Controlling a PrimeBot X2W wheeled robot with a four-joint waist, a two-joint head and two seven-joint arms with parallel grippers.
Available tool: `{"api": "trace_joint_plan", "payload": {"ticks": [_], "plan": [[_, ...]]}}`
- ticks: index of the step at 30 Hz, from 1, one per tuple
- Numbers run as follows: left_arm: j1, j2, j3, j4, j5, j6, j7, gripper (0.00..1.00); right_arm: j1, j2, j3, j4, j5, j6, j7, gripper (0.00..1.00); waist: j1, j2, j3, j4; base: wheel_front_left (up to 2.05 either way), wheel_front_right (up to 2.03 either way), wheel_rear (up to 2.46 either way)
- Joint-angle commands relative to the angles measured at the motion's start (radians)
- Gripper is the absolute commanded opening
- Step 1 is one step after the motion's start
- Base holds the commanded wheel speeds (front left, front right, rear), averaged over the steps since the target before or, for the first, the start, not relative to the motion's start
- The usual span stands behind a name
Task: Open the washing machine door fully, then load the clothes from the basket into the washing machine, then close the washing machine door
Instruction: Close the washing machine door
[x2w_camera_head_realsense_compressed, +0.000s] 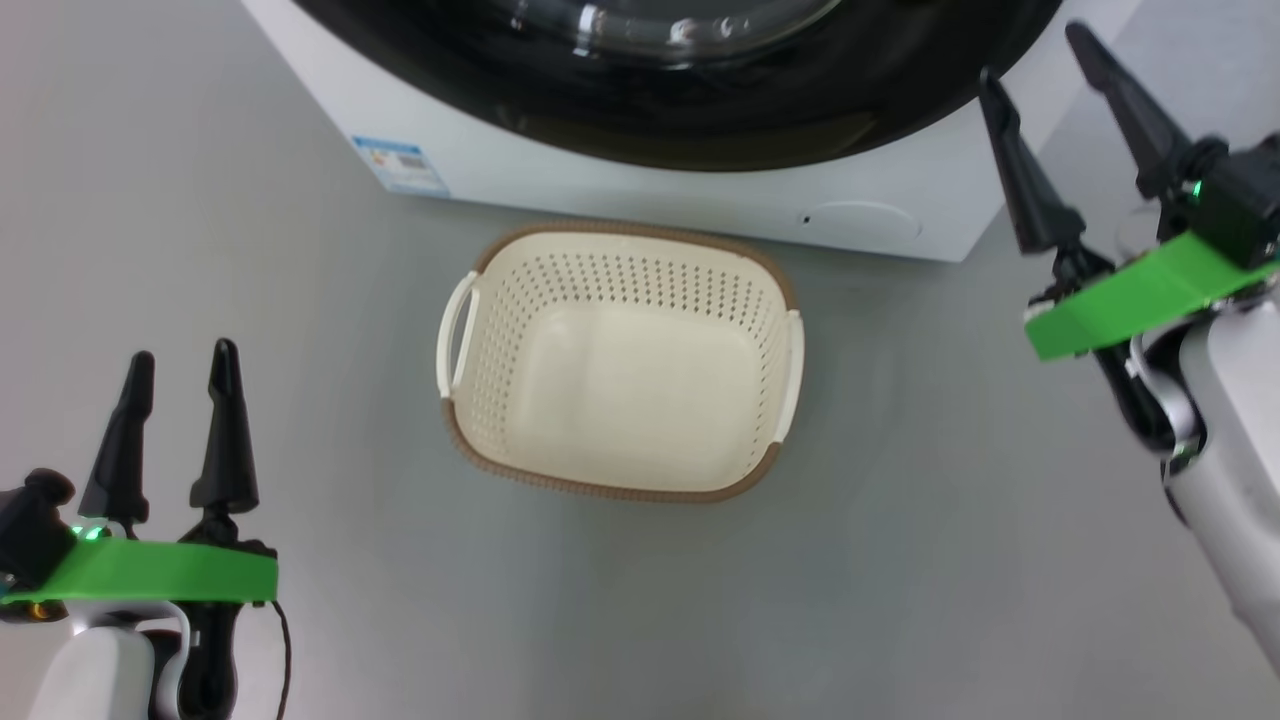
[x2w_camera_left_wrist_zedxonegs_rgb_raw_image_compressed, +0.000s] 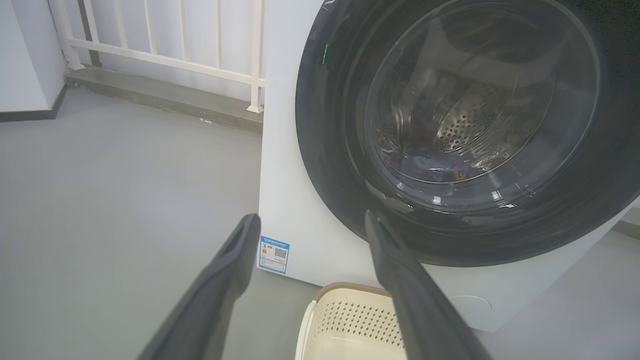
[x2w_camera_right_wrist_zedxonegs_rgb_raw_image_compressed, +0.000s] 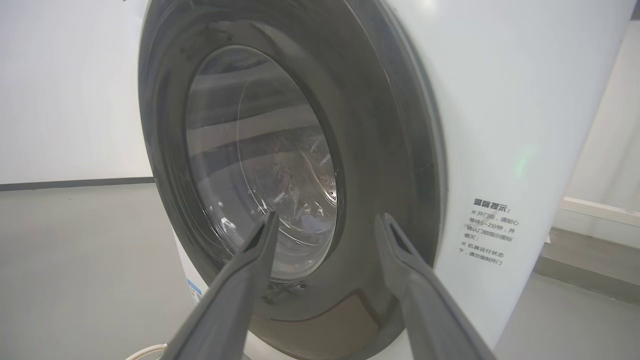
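Observation:
The washing machine (x2w_camera_head_realsense_compressed: 700, 205) stands at the top of the head view, and its door (x2w_camera_head_realsense_compressed: 700, 120) with the glossy black rim lies flat against the white front. In the left wrist view, light-blue clothes (x2w_camera_left_wrist_zedxonegs_rgb_raw_image_compressed: 431, 163) lie low in the steel drum behind the door's glass (x2w_camera_left_wrist_zedxonegs_rgb_raw_image_compressed: 480, 95). On the floor in front sits the cream basket (x2w_camera_head_realsense_compressed: 620, 290) with nothing in it. My left gripper (x2w_camera_head_realsense_compressed: 184, 352) hangs open at the lower left, well short of the basket. My right gripper (x2w_camera_head_realsense_compressed: 1034, 52) is open, close to the door's right rim (x2w_camera_right_wrist_zedxonegs_rgb_raw_image_compressed: 400, 150), with nothing between its fingers.
Grey floor (x2w_camera_head_realsense_compressed: 250, 300) surrounds the basket and machine. A blue label sticker (x2w_camera_left_wrist_zedxonegs_rgb_raw_image_compressed: 273, 254) sits on the machine's lower left corner. A white railing (x2w_camera_left_wrist_zedxonegs_rgb_raw_image_compressed: 175, 50) on a low kerb runs behind the machine's left side. A printed notice (x2w_camera_right_wrist_zedxonegs_rgb_raw_image_compressed: 492, 232) is on its right front.

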Motion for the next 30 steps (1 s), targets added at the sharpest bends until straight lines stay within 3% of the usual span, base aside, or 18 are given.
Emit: {"api": "trace_joint_plan", "payload": {"ticks": [1,30], "plan": [[0.004,0.039,0.035,-0.016,0.015,0.001,-0.006,1.00,0.048,0.005,0.008,-0.035,0.000,-0.007,-0.001,1.00,0.0001,0.0000,-0.042,-0.032,0.00,0.00,0.00],[0.127,0.050,0.054,-0.087,0.037,0.001,-0.006,1.00,0.407,0.070,-0.126,-0.175,0.032,-0.007,-0.001,1.00,0.0001,0.0000,-0.203,-0.225,0.00,0.00,0.00]]}}
